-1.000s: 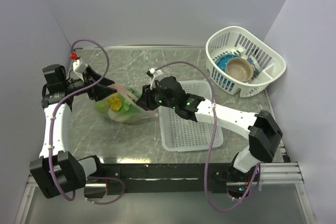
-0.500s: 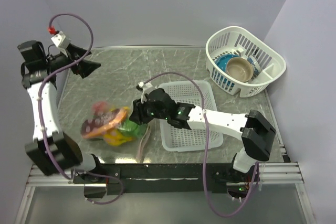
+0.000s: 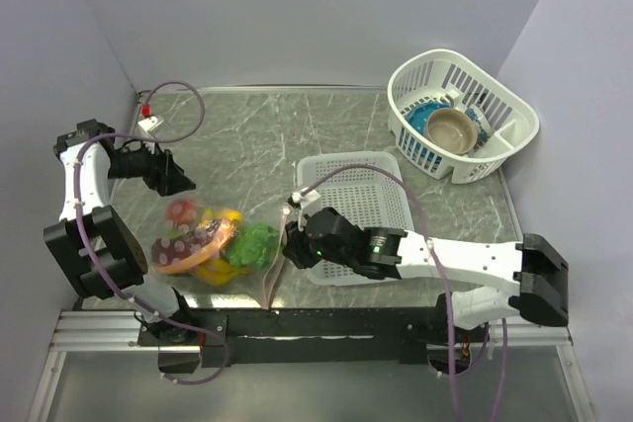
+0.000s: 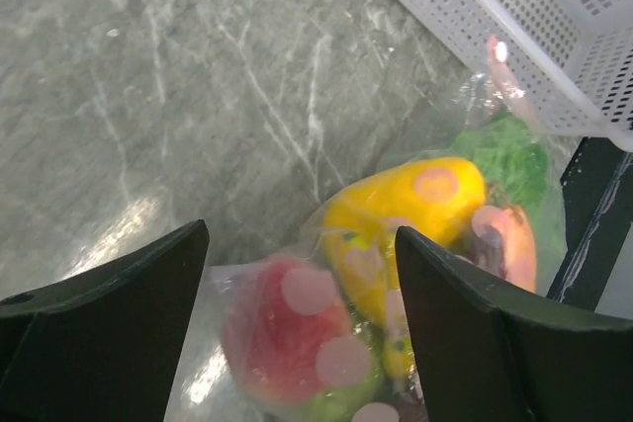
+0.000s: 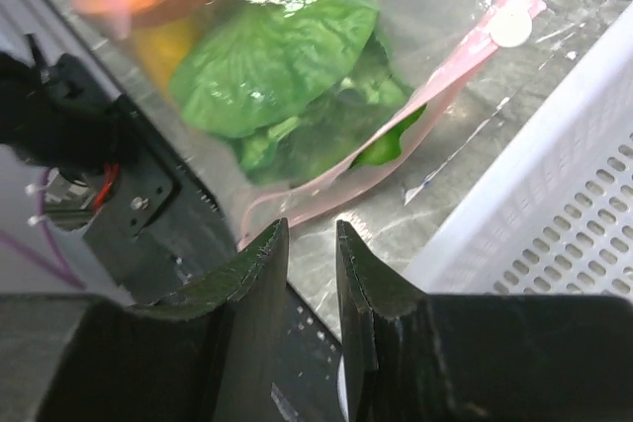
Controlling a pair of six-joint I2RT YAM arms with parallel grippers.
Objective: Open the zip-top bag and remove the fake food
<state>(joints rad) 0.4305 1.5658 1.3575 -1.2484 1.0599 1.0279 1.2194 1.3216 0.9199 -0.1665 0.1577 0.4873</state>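
I see the zip-top bag (image 3: pixel 203 256) lying on the desk (image 3: pixel 257 135) just left of the perforated tray (image 3: pixel 381 190), with the fake food (image 3: pixel 252 244) inside. My left end effector (image 3: pixel 178 177) hovers open farther left. The right end effector (image 5: pixel 311 232) is nearly closed at the pink zip strip (image 5: pixel 435 86); I can't tell if it's pinching.

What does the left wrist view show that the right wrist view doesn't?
Only left wrist: the pink-red round fruit and the left gripper, jaws wide apart above the zip-top bag. Only right wrist: the right gripper, jaws narrowly apart, near the end of the zip strip. Both: bag, zip strip, green lettuce, yellow piece, orange slice, white tray, black rail.
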